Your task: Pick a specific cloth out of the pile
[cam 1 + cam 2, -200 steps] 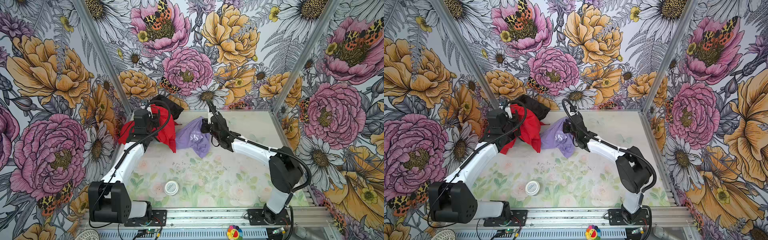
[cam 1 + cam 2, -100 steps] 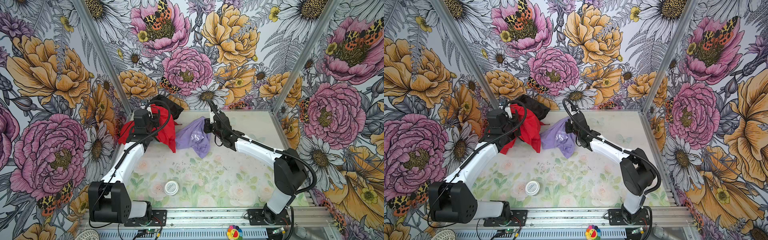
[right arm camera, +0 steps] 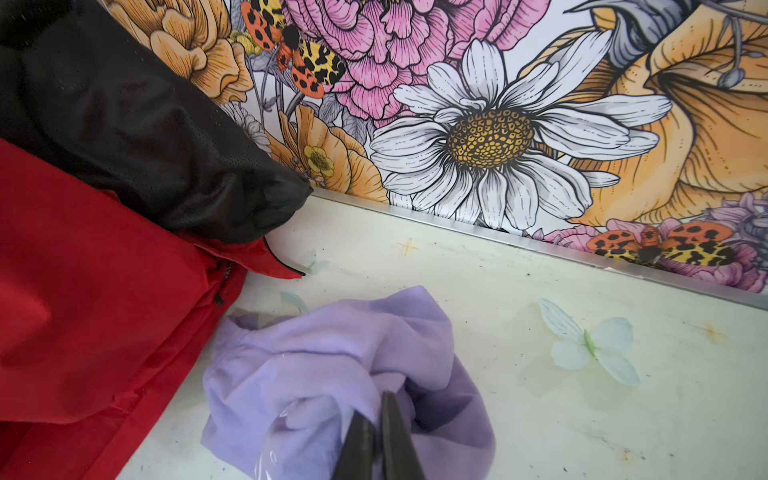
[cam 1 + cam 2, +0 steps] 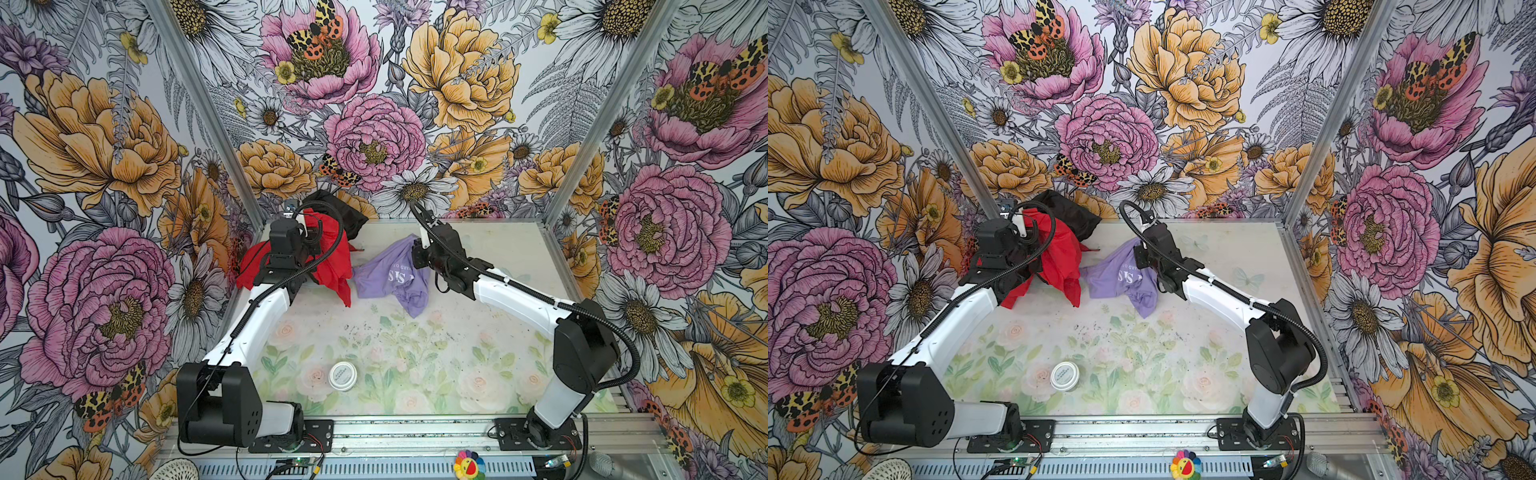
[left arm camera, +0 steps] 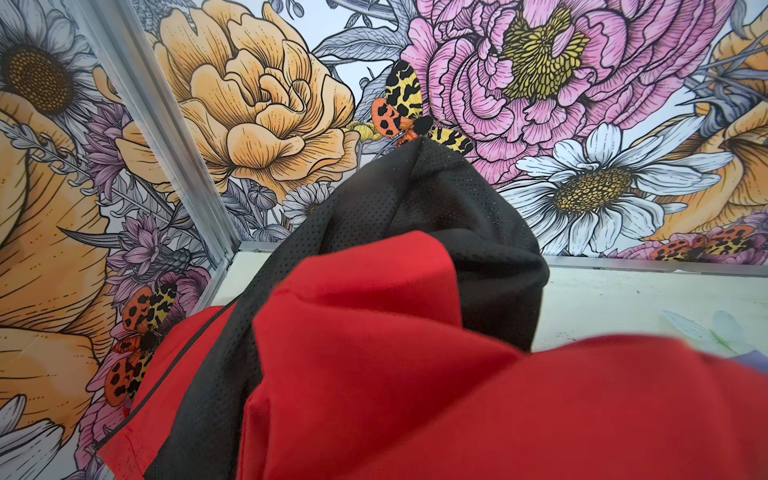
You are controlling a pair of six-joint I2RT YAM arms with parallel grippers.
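Observation:
The cloth [image 4: 386,274] is pale lavender with white lettering. It lies crumpled on the table just right of the pile, also seen in the top view at cloth [image 4: 1117,278]. My right gripper [image 3: 376,409] is shut on a fold of the cloth [image 3: 332,365]; its dark fingers are nearly together. In both top views the right gripper [image 4: 419,259] sits at the cloth's right edge. The pile is a red cloth [image 4: 332,266] and a black cloth [image 4: 340,210] in the back left corner. My left gripper [image 4: 309,232] is buried in the red cloth [image 5: 415,374], which hides its jaws.
A white round lid [image 4: 343,376] lies near the front of the table. The flowered back wall and its metal rail [image 3: 498,237] run close behind the cloths. The left wall stands right beside the pile. The black cloth [image 5: 436,208] leans against the back wall.
My right gripper has drifted slightly to the right with the lavender cloth in it. The left arm and the red cloth have stayed still.

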